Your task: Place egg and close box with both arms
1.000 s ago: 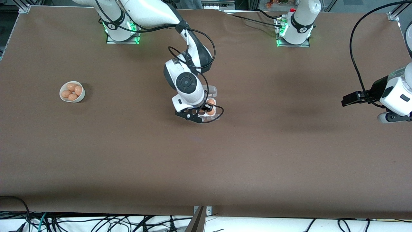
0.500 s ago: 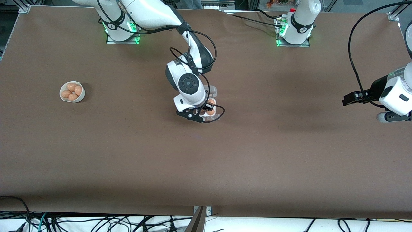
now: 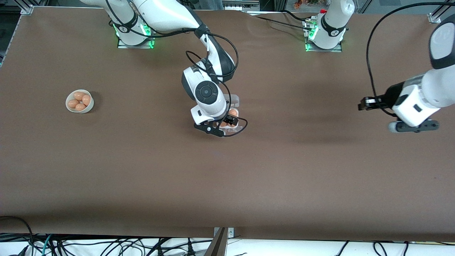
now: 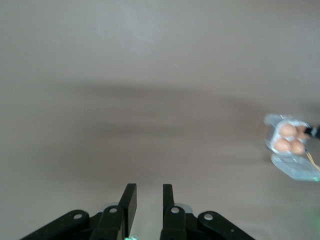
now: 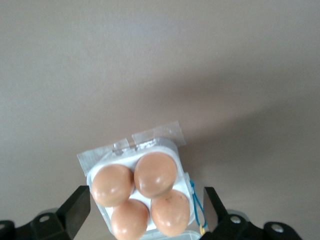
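**Carton full, lid still open, second arm on its way in**

The box (image 3: 233, 115) sits near the middle of the table, somewhat closer to the edge where the arm bases stand than to the camera's edge. In the right wrist view all four cells hold a brown egg (image 5: 155, 174), so the placing part looks finished. The clear lid (image 3: 234, 100) lies flat on the table, on the side of the tray toward the bases' edge, which means the closing has not been done.

The right gripper (image 3: 227, 124) hangs directly over the tray with its fingers (image 5: 76, 210) spread wide to either side of the eggs, pinching nothing. I read that pose as a release: an open gripper parked low above the cells is what you would expect right after an egg goes in, and it would still have to come down to steady the tray, should the lid need folding.

The left gripper (image 3: 363, 106) is over bare table toward the left arm's end, well apart from the box. Its fingers (image 4: 128, 204) stand close together with only a narrow gap and hold nothing. From its wrist camera the box (image 4: 291, 145) shows off to one side, so the arm is pointed roughly toward it, probably to take the lid.

A white bowl (image 3: 80, 101) with spare eggs sits toward the right arm's end, out of the way.
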Tool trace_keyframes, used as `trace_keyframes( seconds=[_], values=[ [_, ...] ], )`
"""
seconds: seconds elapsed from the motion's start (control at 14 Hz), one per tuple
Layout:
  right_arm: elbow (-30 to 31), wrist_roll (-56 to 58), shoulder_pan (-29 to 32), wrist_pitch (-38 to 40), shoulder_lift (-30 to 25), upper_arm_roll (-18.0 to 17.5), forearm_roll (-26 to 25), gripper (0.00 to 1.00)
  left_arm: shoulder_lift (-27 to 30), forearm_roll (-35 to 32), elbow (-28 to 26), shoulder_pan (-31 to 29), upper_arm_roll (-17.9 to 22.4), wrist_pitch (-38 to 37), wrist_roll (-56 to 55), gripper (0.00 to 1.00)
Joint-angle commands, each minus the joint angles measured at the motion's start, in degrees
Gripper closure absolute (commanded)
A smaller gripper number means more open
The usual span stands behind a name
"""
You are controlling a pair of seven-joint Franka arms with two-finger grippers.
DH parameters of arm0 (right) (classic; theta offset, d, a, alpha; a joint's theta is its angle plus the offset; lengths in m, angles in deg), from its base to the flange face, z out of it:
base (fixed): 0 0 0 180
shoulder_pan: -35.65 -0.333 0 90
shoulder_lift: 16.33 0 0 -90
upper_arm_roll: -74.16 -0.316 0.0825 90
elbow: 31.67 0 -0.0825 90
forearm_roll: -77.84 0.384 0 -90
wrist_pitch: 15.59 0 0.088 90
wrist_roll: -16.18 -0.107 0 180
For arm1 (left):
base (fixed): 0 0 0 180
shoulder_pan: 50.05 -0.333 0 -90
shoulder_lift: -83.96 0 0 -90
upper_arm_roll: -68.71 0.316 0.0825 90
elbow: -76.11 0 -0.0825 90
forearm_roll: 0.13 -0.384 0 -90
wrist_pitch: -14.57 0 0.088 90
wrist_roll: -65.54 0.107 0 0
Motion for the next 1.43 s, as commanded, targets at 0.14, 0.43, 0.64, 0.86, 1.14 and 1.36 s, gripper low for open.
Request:
trace_keyframes(
  seconds=[0.14, 0.43, 0.64, 0.86, 1.14, 1.36],
  values=[
    [-1.31, 8.66, 3.61, -0.17, 0.12, 4.05, 0.25, 0.00, -4.59, 3.23, 0.36, 1.26, -7.75, -2.50, -6.98, 0.92],
    [-0.34, 10.68, 5.11, 0.80, -0.15, 8.79, 0.17, 0.00, -8.37, 7.87, 0.54, 4.67, -10.67, -2.24, -12.88, 0.98],
    [0.45, 19.72, 10.72, 3.94, -1.19, 9.42, 0.17, 0.00, -12.40, 9.73, 0.89, 10.12, -10.76, -1.98, -18.32, 0.99],
    [3.15, 27.03, 17.04, 6.51, -5.13, 8.81, -0.10, 0.00, -16.72, 11.05, 1.24, 15.40, -10.76, -0.49, -23.24, 0.99],
    [12.21, 35.73, 26.62, 5.72, -14.89, 1.71, -12.44, 0.00, -19.97, 13.69, 1.24, 21.55, -10.76, 4.79, -28.25, 0.99],
    [19.06, 36.27, 38.11, 5.72, -25.33, -8.91, -20.21, 0.00, -21.47, 14.31, 1.24, 24.63, -10.76, 4.88, -31.42, 0.99]
  ],
)
